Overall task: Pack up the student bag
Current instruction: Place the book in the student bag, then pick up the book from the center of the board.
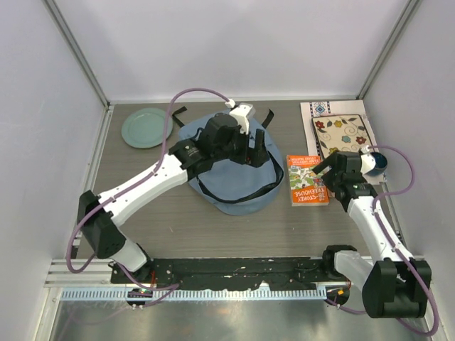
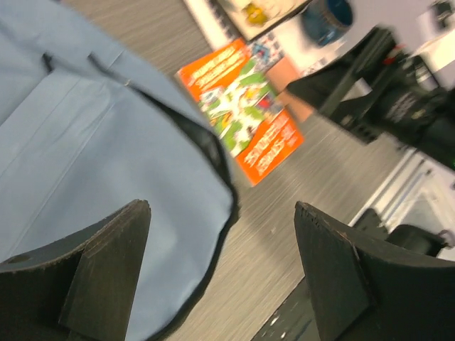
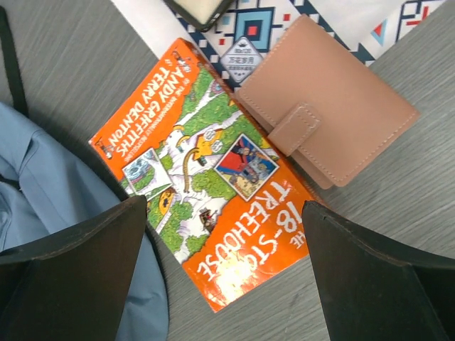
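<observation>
One round, pale-green plate (image 1: 146, 126) is seen lying flat at the upper left of the overhead view, on a grey wood-grain table (image 1: 178, 213). At centre the student bag (image 1: 234, 181) is spread on the table, a single soft, rounded pack of dusty-blue fabric edged with a dark zipper and black straps; what is inside cannot be told. The left gripper (image 1: 249, 155) is held above the bag's upper part, its two black fingers (image 2: 106, 263) spread wide and closed on nothing. Just right of the bag, one glossy orange paperback (image 1: 307, 180) is laid flat. One tan, leather-look wallet (image 3: 327, 106) with a tab closure is shown against the book's edge in the right wrist view. The right gripper (image 1: 325, 177) is poised over the book, its jaws likewise wide and gripping nothing. At the upper right, one flower-printed rectangular item (image 1: 345, 135) is carried on a patterned mat (image 1: 316, 110). Beside it, one dark-blue cup (image 1: 380, 163) is partly hidden by the arm, its contents not visible.
</observation>
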